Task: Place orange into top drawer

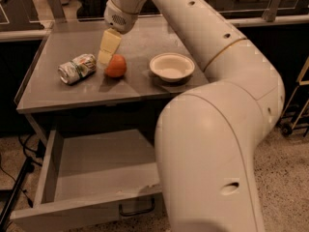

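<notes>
The orange [116,65] sits on the grey table top [63,88], between a crushed can and a white bowl. My gripper [105,57] hangs down from the arm at the back and is just left of the orange, close beside its upper left side, low over the table. I cannot tell whether it touches the fruit. The top drawer [96,163] is pulled open below the table, its grey interior bare, with the dark bar handle [136,209] on its front panel. My arm's large white body hides the drawer's right part.
A crushed silver-green can [76,68] lies just left of the gripper. A white bowl [172,67] stands right of the orange. My arm [217,144] fills the right foreground. Cables lie on the floor at the left [14,178].
</notes>
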### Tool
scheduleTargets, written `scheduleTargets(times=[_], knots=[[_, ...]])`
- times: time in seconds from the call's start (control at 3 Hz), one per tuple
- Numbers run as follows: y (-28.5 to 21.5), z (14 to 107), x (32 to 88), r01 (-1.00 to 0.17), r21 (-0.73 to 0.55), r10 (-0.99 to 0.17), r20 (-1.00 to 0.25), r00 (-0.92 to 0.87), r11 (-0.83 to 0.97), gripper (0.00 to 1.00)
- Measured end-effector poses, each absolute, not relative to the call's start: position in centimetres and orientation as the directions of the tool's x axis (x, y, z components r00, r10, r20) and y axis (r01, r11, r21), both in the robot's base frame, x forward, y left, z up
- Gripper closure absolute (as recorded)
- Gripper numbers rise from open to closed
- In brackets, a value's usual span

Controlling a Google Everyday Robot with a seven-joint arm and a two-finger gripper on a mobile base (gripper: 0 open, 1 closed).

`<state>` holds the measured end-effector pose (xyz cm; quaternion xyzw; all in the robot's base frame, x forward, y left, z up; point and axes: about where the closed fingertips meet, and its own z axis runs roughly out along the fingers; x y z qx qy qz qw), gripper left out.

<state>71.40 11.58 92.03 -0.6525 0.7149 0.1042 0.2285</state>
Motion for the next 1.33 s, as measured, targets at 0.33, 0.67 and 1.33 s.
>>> scheduleTargets(times=[0.33,0.67,1.33], knots=[[12.5,91.6,71.1,-0.985,-0.158,-0.914,-0.407,-0.002,0.072,0.00],[12.3,90.8,71.4,-0.985,-0.151,-0.912,-0.410,-0.017,0.087,0.00],[12.5,85.8,72.6,-0.983,-0.123,-0.907,-0.415,-0.074,0.136,0.00]])
